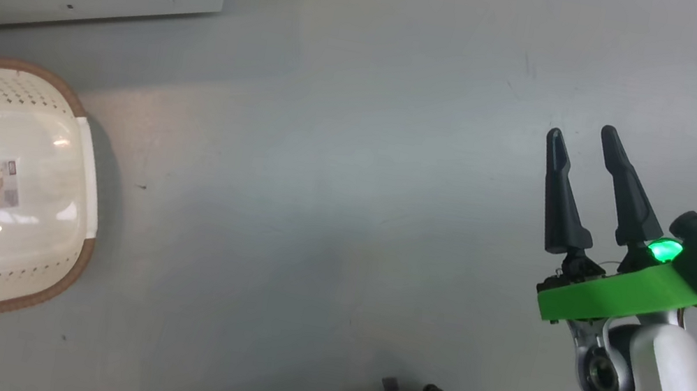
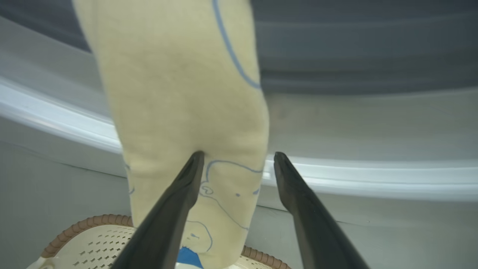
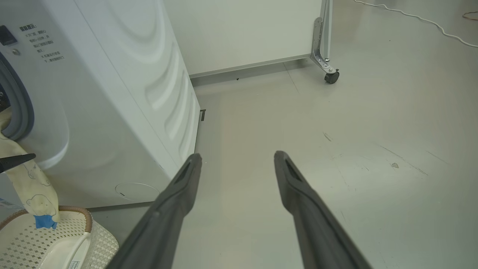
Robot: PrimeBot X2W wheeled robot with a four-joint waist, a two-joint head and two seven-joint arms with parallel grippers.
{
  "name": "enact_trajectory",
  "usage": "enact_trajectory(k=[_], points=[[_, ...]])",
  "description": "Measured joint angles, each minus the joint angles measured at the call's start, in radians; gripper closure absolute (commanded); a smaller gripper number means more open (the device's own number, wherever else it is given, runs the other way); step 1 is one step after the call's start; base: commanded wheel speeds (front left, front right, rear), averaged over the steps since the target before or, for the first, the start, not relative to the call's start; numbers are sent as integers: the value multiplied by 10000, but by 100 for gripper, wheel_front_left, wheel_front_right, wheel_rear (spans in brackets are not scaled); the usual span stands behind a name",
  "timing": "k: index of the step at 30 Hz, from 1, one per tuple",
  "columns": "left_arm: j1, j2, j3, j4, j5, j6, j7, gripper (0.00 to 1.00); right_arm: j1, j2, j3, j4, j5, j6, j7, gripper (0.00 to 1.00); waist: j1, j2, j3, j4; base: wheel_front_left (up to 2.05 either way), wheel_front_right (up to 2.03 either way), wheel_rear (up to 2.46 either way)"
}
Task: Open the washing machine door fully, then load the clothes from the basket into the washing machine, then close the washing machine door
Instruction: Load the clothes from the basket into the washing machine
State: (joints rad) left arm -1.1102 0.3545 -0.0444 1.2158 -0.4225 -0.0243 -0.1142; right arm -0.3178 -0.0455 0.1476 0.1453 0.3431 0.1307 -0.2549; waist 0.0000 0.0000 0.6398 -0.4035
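**Garment draped from washer mouth to basket**

Head view: the basket (image 1: pixel 19 91) shows a bare cream floor. The right gripper (image 1: pixel 581 139) is spread, holding nothing.

Left wrist view: the left gripper (image 2: pixel 239 155) gapes wide — the clothes (image 2: pixel 186 93) hang against one finger, unclamped.

Right wrist view: they trail from the washing machine (image 3: pixel 112 93) opening down to the basket — blue end lowest.

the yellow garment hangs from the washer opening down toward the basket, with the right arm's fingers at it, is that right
Not quite: the left arm's fingers are at the yellow garment, as the left wrist view shows. The right arm's fingers stand open over the floor. The garment does hang from the washer opening down toward the basket.
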Motion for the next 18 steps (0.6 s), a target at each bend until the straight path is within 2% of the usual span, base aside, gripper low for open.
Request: enact_trajectory(k=[5, 6, 7, 18], points=[[-267, 61, -2, 205, 0, -2, -6, 1, -9, 0, 44, 0, 0, 0, 0, 0, 0, 0, 84, -6, 0, 0, 0], [-337, 77, -4, 257, 0, -6, -13, 54, -14, 0, 54, 0, 0, 0, 0, 0, 0, 0, 95, -2, 0, 0, 0], [-391, 94, -10, 295, 0, -19, -23, 100, -20, 0, 59, 0, -2, 0, 0, 0, 0, 0, 100, 2, 0, 0, 0], [-437, 125, -67, 570, -119, -485, -694, 100, -31, 0, 127, 79, -17, 0, 0, 0, 0, 0, -212, 189, 0, 0, 0]])
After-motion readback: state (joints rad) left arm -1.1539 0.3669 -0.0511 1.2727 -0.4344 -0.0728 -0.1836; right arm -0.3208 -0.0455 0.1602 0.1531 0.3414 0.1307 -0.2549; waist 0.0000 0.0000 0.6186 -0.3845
